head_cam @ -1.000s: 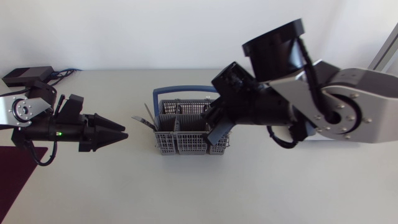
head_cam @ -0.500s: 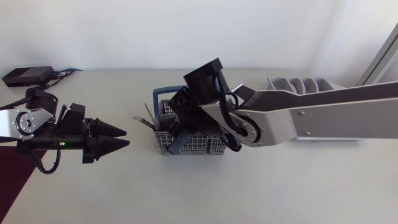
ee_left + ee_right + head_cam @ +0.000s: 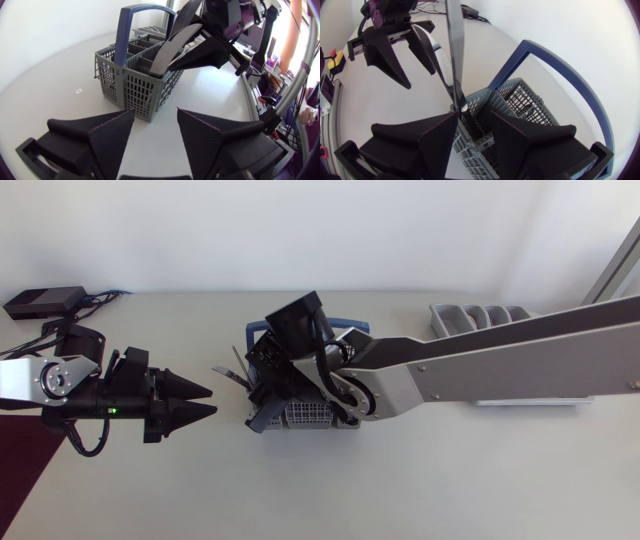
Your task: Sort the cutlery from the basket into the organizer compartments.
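Observation:
A grey cutlery basket (image 3: 305, 417) with a blue handle (image 3: 560, 65) stands mid-table. My right arm reaches across it from the right. Its gripper (image 3: 262, 408) hangs over the basket's left end, open. In the right wrist view its fingers (image 3: 473, 116) straddle a knife (image 3: 455, 55) that stands upright in the basket; only one finger lies near it. A rounded shiny piece (image 3: 427, 42), perhaps a spoon, leans beside the knife. My left gripper (image 3: 210, 401) hovers open and empty left of the basket (image 3: 130, 85), pointing at it. The grey organizer (image 3: 480, 315) sits at the back right.
The tips (image 3: 232, 372) of the knife and the shiny piece stick out at the basket's left side. A black box with cables (image 3: 45, 300) lies at the back left corner. A dark red mat (image 3: 20, 455) covers the front left edge.
My right arm has swung left across the basket, its gripper going from the right compartments to the left end. My left gripper has crept slightly right, toward the basket.

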You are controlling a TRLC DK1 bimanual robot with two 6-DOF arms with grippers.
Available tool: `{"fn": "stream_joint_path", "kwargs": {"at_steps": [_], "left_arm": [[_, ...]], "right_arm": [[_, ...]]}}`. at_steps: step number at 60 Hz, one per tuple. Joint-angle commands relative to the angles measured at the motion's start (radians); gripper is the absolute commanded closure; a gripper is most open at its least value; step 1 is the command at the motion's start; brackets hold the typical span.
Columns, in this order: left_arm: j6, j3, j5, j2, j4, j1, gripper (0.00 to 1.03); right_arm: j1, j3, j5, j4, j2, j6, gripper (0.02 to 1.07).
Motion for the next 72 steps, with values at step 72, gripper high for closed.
{"fn": "stream_joint_path", "kwargs": {"at_steps": [72], "left_arm": [[-0.009, -0.029, 0.004, 0.06, 0.041, -0.023, 0.43]], "right_arm": [[0.021, 0.033, 0.037, 0.048, 0.031, -0.011, 0.65]]}}
